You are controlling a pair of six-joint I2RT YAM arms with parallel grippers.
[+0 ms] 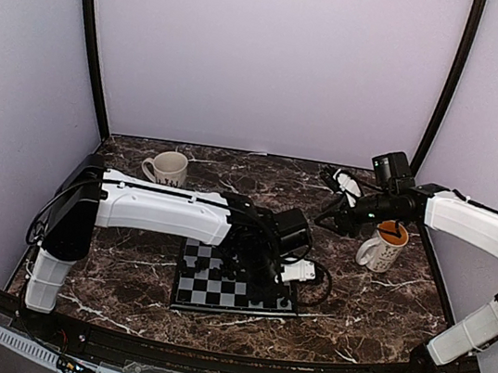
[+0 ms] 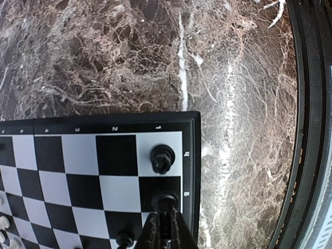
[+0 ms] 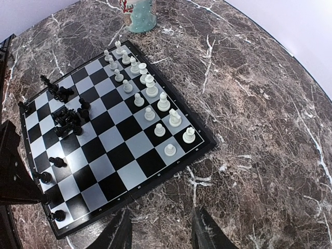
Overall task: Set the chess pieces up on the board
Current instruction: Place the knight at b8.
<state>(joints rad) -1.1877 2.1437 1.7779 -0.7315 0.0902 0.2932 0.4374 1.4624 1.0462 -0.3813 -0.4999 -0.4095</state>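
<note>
The board [image 1: 215, 287] lies on the marble table, partly under my left arm. In the left wrist view my left gripper [image 2: 165, 220] is shut on a black piece [image 2: 165, 203] standing on a dark edge square of the board [image 2: 83, 155]. Another black piece [image 2: 162, 158] stands on the corner square beyond it. My right gripper [image 3: 162, 228] is open and empty, high above the table beside the board [image 3: 135, 171]. From there I see white pieces [image 3: 150, 98] in two rows along one edge and black pieces [image 3: 67, 119] clustered and scattered near the opposite edge.
A white mug [image 1: 167, 168] stands at the back left. A mug with an orange inside [image 1: 384, 245] stands at the right, under my right gripper [image 1: 343, 215]. A teal-based cup [image 3: 141, 14] shows past the board. The table's dark front rim [image 2: 311, 129] lies close to the board.
</note>
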